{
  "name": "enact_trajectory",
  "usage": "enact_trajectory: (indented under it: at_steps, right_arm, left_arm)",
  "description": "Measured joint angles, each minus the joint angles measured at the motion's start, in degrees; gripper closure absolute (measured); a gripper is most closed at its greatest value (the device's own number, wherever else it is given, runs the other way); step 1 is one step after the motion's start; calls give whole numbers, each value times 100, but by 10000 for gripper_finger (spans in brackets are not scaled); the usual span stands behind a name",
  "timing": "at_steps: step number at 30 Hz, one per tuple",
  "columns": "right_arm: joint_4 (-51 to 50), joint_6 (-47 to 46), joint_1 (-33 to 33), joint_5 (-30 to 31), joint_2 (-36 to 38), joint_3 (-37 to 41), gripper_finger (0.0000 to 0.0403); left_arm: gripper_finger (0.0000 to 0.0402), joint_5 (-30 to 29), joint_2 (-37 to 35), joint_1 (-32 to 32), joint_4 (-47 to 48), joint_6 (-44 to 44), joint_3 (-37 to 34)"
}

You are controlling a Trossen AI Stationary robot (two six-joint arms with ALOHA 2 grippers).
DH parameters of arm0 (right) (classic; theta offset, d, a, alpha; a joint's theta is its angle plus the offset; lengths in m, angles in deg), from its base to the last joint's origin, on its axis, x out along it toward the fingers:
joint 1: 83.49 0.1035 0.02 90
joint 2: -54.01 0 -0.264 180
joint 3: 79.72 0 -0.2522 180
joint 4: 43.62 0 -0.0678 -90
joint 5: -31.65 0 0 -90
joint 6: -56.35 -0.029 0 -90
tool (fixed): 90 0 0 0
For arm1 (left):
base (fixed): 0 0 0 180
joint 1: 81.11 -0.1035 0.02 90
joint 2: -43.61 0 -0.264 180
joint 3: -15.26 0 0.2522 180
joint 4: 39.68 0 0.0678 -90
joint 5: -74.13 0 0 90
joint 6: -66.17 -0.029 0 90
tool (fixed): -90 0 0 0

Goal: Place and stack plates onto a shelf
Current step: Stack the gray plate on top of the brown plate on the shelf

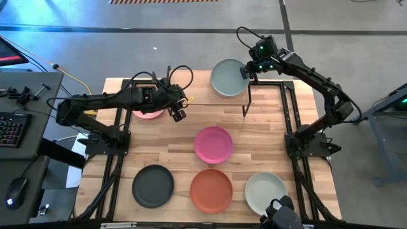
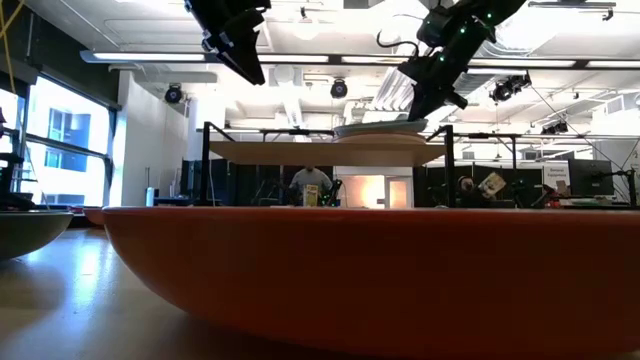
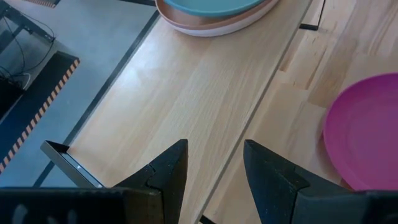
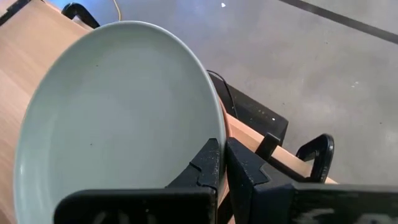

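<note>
Right now the right hand (image 1: 247, 71) is mid-placement: it's clenched on the rim of the sage green plate (image 1: 227, 77), fingers pinched on the plate's edge in the right wrist view, setting it onto the stack at the right end of the shelf (image 1: 210, 100). In the low view that plate (image 2: 380, 127) sits at or just above the shelf top, w/ the hand angled down on its right rim; can't tell if it's fully seated. The left wrist view shows a greenish plate over a peach-tan plate (image 3: 214, 25), so the stack looks at least 2 high, poss. more. Next move, as I judge it: let the plate settle flat and centred on the one below, release, then back out w/o dragging the rim. The left hand (image 1: 177, 112) hovers over the shelf's left part, fingers apart and empty, just beside the light pink plate (image 1: 147, 114), which lies partly under the left arm near the shelf's left end. Likely its next job is fetching another plate. 4 plates wait on the tabletop (image 1: 305, 191), well apart from both hands: magenta plate (image 1: 213, 144) in the middle, charcoal plate (image 1: 152, 186), terracotta orange plate (image 1: 211, 190) and pale mint-white plate (image 1: 265, 192) along the near edge. Task approx. halfway at best.
</note>
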Motion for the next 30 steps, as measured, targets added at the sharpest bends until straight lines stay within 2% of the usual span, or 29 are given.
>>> enact_trajectory:
  at_steps: [12, 22, 30]
  right_arm:
    - [-45, -26, 76, 2, -2, 0, 402]
    - [-46, -48, 87, -159, -2, 0, 402]
    - [-59, -306, 87, 13, -2, 0, 402]
  left_arm:
    - [254, -39, 1, 0, -4, -402, -2]
    - [254, 34, 1, 7, -4, -155, -2]
    - [254, 45, 0, 7, -4, -155, -2]
